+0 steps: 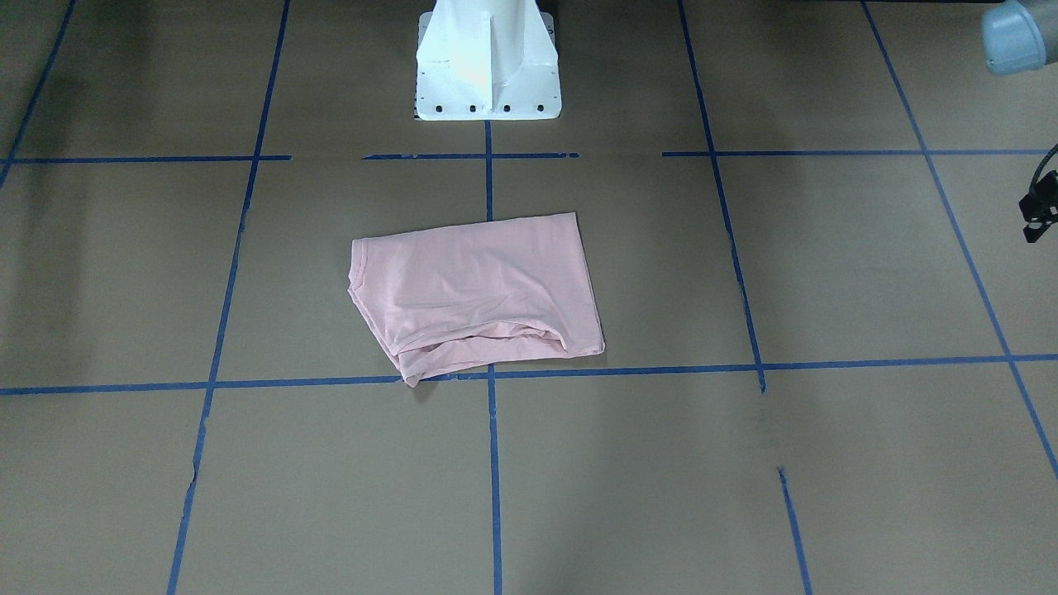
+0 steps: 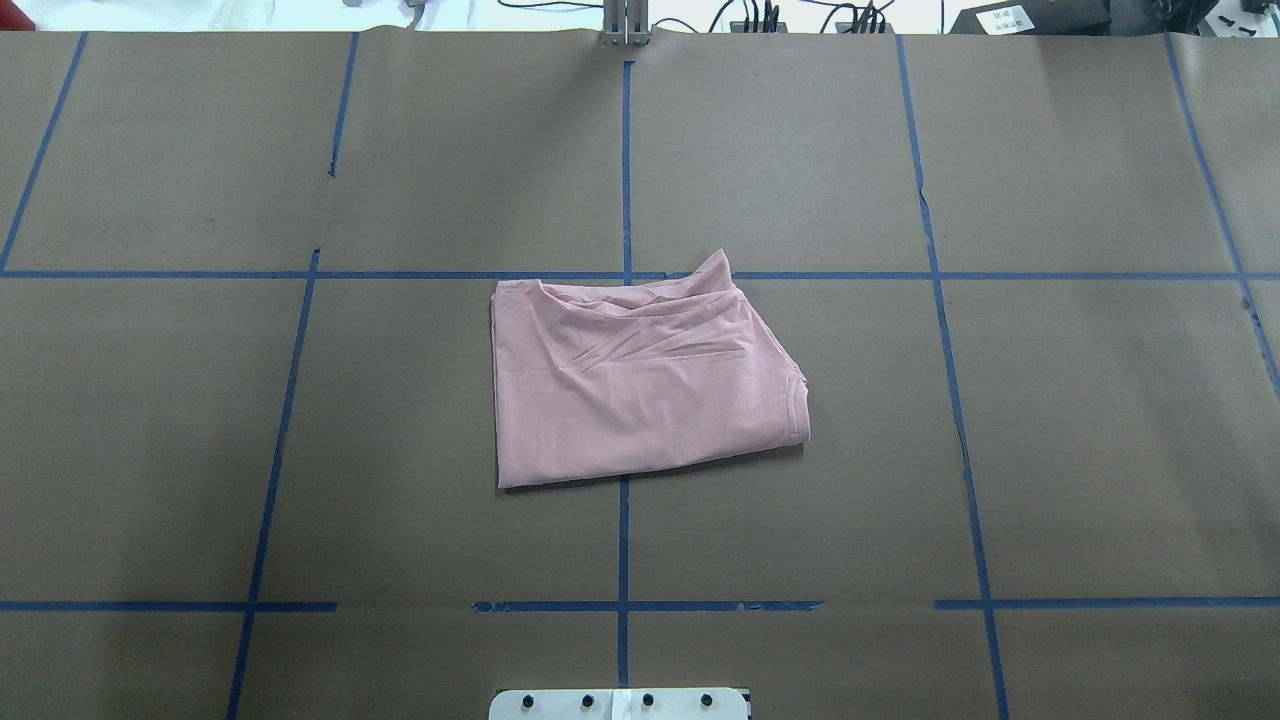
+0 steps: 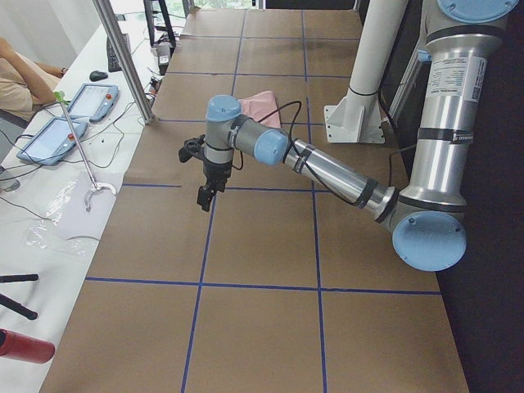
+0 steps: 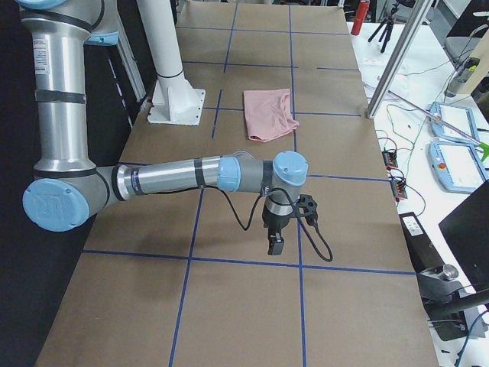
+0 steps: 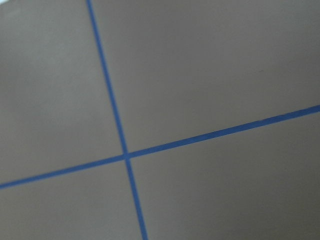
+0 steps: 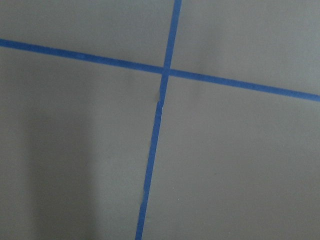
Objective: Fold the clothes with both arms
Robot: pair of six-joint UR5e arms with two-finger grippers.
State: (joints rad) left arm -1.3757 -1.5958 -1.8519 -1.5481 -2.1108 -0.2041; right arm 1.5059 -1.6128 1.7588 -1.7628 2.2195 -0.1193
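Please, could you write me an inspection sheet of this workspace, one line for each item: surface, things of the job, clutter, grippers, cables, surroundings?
Surface: table covered with brown paper, marked into squares by blue tape.
Job's things: one pink t-shirt, folded to a rough rectangle at the middle, wrinkled along the edge away from the robot; no print showing.
Clutter: nothing seen on the table apart from the white pedestal.
Grippers: left gripper and right gripper hang over bare paper at opposite ends, far from the t-shirt; nothing seen in them; open or shut cannot be told.
Cables: a black cable loops at the right wrist; another runs along the left arm.
Surroundings: white bench with tablets; a person's arm.
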